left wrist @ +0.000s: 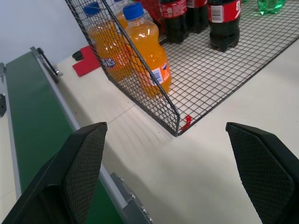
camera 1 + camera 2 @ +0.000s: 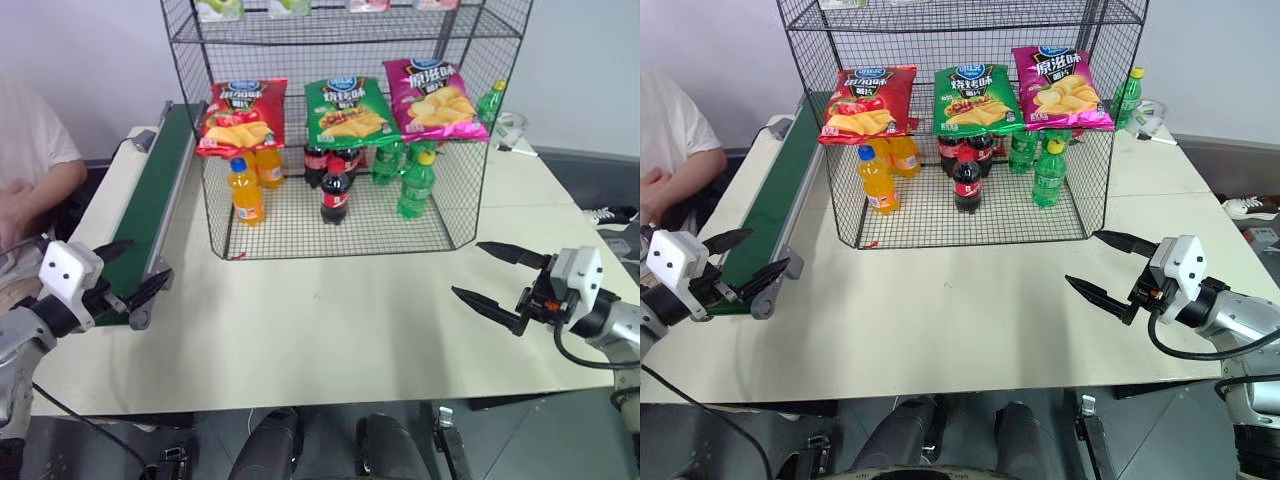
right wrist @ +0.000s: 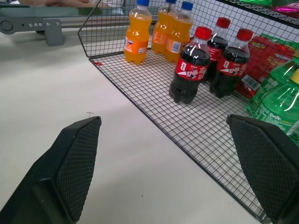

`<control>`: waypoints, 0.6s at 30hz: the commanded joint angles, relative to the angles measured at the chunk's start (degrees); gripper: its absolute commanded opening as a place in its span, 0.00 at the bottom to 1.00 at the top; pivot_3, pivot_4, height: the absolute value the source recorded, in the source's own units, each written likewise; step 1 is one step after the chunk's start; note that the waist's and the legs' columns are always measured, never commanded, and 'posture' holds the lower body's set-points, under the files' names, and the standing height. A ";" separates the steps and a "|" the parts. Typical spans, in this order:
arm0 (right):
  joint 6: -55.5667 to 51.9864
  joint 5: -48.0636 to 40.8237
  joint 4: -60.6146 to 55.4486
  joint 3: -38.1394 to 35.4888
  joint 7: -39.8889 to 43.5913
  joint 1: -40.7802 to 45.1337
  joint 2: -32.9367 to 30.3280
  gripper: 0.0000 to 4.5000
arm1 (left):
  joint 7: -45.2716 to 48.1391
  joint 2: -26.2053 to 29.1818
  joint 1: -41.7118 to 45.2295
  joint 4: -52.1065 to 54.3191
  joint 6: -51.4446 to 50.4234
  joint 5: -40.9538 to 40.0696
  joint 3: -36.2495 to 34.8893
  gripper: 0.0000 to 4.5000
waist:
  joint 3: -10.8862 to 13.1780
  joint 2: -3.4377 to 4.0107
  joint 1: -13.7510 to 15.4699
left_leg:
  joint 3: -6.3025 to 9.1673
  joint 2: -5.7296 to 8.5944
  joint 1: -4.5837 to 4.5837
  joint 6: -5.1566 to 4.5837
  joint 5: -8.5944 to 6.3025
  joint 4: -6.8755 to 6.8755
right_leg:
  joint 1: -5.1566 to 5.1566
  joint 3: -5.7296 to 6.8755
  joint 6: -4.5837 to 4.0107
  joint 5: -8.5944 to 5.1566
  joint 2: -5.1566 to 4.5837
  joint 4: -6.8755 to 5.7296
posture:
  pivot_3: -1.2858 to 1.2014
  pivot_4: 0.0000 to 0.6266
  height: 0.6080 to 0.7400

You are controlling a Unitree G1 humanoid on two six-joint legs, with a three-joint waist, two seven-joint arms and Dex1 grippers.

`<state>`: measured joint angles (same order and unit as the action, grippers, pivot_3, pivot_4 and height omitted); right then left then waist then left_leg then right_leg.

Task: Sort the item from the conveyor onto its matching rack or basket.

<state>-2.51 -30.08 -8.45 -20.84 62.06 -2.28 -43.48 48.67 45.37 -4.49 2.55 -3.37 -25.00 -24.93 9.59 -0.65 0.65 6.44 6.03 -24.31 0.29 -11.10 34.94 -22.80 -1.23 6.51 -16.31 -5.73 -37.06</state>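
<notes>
Fingers (image 1: pixel 84 163) — black, tapered, cross-hatched pads — spread apart.

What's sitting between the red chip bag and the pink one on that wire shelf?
A green chip bag lies between the red chip bag and the pink chip bag, all three side by side on one tier of the wire rack. The head views show it.

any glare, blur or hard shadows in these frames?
Left eye view: even light, glare on the red crinkly chip bag. Left wrist view: sharp wire-mesh rack, soft shadow beneath it on the cream tabletop. Right wrist view: sharp cola bottle.
</notes>
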 commanded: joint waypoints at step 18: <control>1.87 0.54 1.25 0.28 0.07 1.23 0.56 1.00 | 2.03 -0.33 3.51 -2.20 1.26 1.42 -0.37 0.95 | 0.02 0.01 0.03 | 0.00 0.00 -0.02 0.00 -0.01 0.00 | -0.01 0.00 0.00 0.00 -0.01 0.02 | 0.52 0.24 1.00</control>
<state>-1.91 -29.50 -7.23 -20.29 62.09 -1.88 -43.19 50.56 44.91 -1.83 0.12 -2.91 -23.17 -24.89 9.61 -0.65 0.68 6.44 6.03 -24.33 0.29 -11.11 34.93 -22.82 -1.23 6.50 -16.31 -5.74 -37.04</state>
